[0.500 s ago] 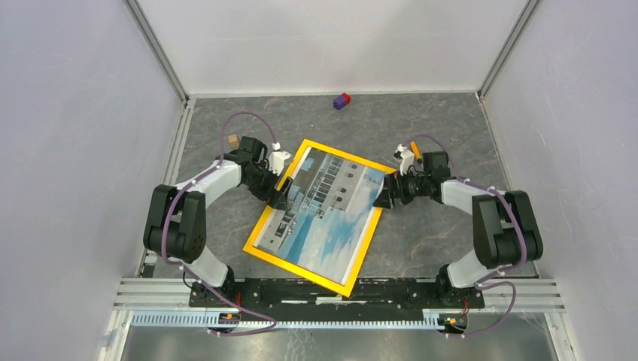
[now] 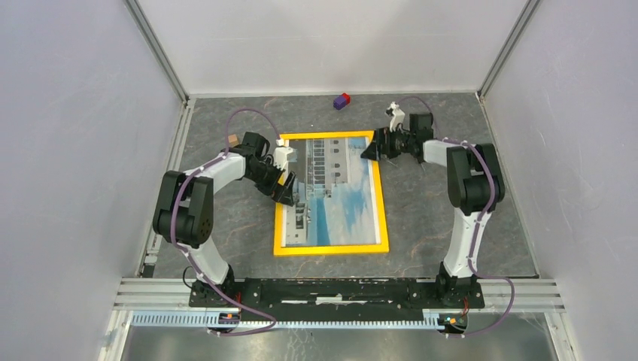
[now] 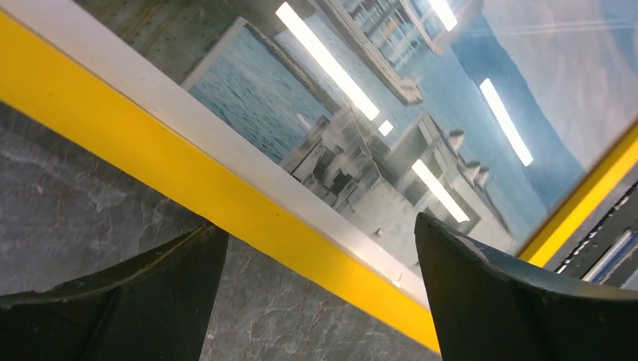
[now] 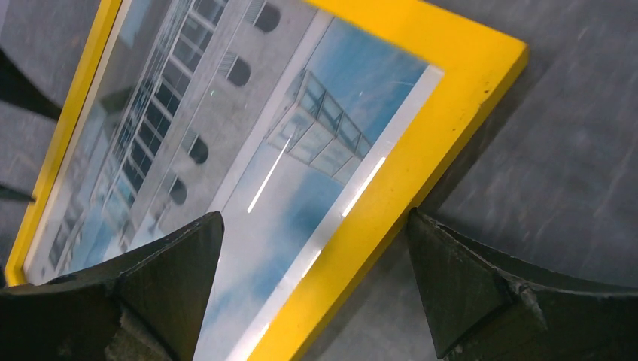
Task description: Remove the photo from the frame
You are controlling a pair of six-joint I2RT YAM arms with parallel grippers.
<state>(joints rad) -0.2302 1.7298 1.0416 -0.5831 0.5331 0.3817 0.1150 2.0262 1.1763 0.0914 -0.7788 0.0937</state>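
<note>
From the top camera, the left gripper [image 2: 285, 191] sits over the 9 o'clock border of the frame [image 2: 331, 248], and the right gripper [image 2: 370, 150] covers its 1 o'clock corner. Can't tell if either actually touches it. The frame's back is face down, so hidden. That tiny purple-and-red thing [image 2: 341, 101] at 12 o'clock is too small to make out.

Left wrist view only gets two diagonal strips of border. The photo [image 3: 361, 98] runs off at 12 and 3 o'clock, with glare streaks over bits of it. Right wrist view shows just one corner, the rest cropped at 12 and 6 o'clock. Both wrist views chop the fingers [image 4: 128, 301] at 6 o'clock.
</note>
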